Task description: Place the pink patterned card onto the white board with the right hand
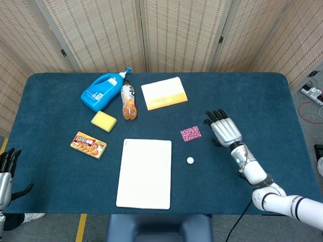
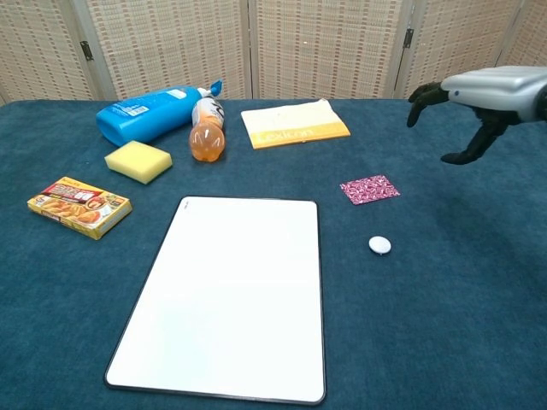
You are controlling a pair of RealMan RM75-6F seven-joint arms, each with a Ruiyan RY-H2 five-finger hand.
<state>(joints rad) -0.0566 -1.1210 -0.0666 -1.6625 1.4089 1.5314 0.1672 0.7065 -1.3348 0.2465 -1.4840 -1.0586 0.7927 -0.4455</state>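
Right hand (image 1: pixel 224 130) above the table (image 1: pixel 252 101), fingers (image 2: pixel 425 92) spread and holding nothing, pink patterned card (image 1: pixel 191 133) flat just left of it, beside the white board (image 1: pixel 145 173), apart from it

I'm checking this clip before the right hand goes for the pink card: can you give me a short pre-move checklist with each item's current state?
1. Pink card lies flat on the table, uncovered: ok.
2. Right hand holds nothing, fingers apart: ok.
3. Right hand is over the card: not ok; it hovers beside it, toward the table's right edge, not touching.
4. White board has nothing lying on it: ok.
5. Way from card to board is free: ok, though the small white disc lies close by, nearer the front edge.
6. Left hand stays clear of the work: ok; it sits at the table's near left edge.
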